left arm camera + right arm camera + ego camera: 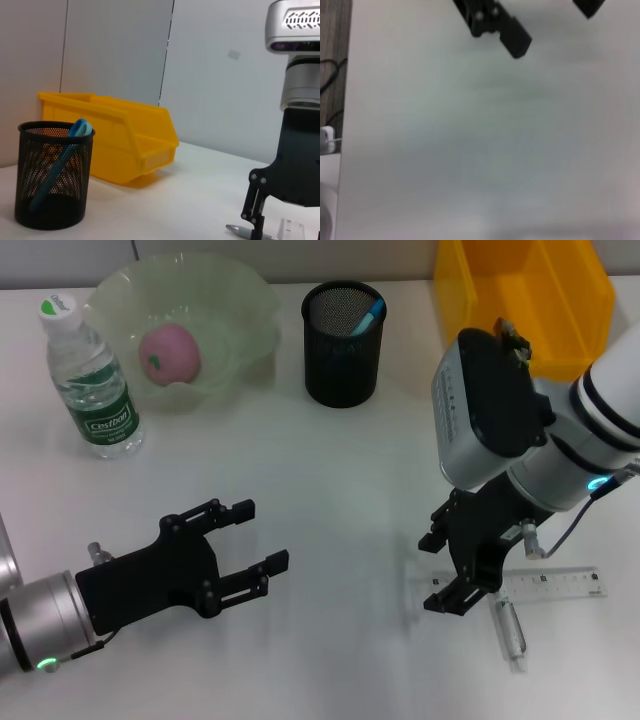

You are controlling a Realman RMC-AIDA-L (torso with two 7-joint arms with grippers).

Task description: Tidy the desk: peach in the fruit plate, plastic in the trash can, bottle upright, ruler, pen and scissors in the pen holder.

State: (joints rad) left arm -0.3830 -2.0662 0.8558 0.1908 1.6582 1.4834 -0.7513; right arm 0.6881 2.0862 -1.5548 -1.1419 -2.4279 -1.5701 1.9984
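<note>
- The right gripper [450, 570] points steeply down at the white desk [340, 470], its wrist bent over from the right edge; its black fingers are spread apart and hold nothing, tips low over the near end of the clear ruler [545, 587].
- A silver pen [510, 632] lies just beside the ruler, on its near side, close to the right gripper's tips.
- The left gripper [262, 536] reaches in low from the near left, roughly level with the desk, fingers wide apart and empty.
- The peach [168, 352] sits in the green fruit plate [240, 300] at the far left.
- The bottle [92, 385] stands upright beside the plate.
- The black mesh pen holder [343, 365] holds a blue-handled item [369, 316].
- A yellow bin [520, 285] stands at the far right.
</note>
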